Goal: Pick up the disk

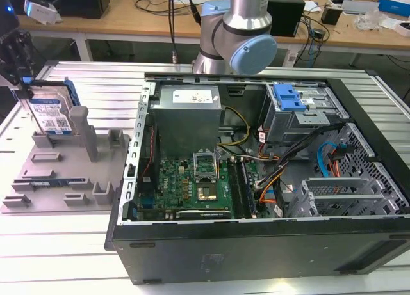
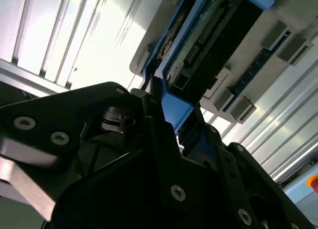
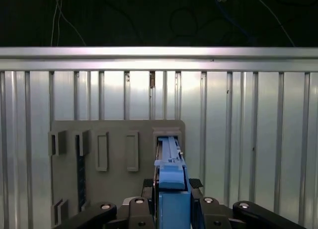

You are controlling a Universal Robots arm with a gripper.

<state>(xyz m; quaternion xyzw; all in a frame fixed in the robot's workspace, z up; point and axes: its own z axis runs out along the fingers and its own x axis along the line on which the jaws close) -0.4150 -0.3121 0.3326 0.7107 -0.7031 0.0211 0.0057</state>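
Grey ribbed table (image 1: 70, 256), pincer (image 3: 172, 185) gripping disk (image 1: 52, 114)

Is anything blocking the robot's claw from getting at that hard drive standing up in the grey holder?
Nothing visible does. The gripper is already at the disk, its fingers set on either side of the blue rail, seen in both wrist views. The disk stands upright in the grey holder beside the open computer case.

Slatted table (image 1: 77, 256); fixture (image 1: 57, 180); computer case (image 1: 256, 244)

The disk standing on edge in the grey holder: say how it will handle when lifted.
The disk looks rigid, metal-cased, likely heavy for its size. Its smooth blue rails could slip between the gripper fingers. Standing on edge in the grey holder, it may tip.
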